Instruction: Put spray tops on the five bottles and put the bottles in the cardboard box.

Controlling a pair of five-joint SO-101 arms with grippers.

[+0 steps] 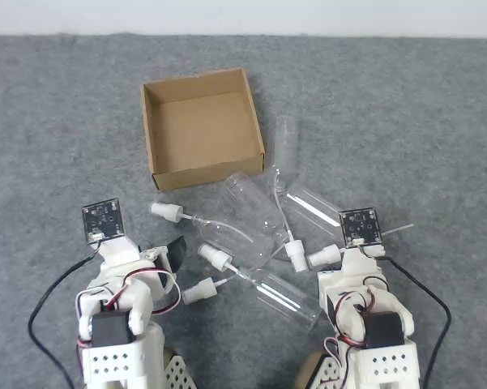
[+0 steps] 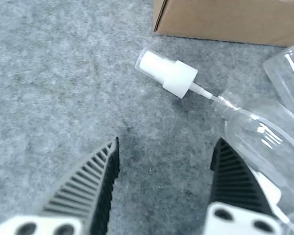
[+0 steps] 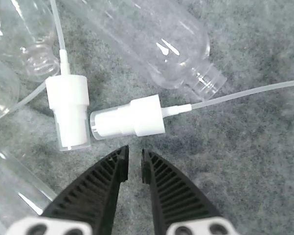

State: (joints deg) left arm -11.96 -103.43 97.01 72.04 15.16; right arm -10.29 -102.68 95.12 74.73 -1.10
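Several clear bottles [image 1: 251, 212] lie without tops in a loose pile on the grey carpet, below the open cardboard box [image 1: 155, 138]. Several white spray tops with thin tubes lie among them, one at the pile's left [image 1: 167, 212]. My left gripper [image 2: 167, 143] hangs open over bare carpet, just short of that spray top [image 2: 169, 75] and beside a bottle [image 2: 264, 142]. My right gripper [image 3: 133, 152] is shut with nothing in it, its tips just short of a spray top [image 3: 129, 122] lying on its side. A second spray top [image 3: 67, 110] and a bottle neck [image 3: 208, 78] are close by.
The cardboard box's near wall [image 2: 230, 19] stands just beyond the left gripper's spray top. Both arm bases sit at the table's near edge, the left one [image 1: 117, 332] and the right one [image 1: 373, 336]. Bare carpet lies left of the box and right of the pile.
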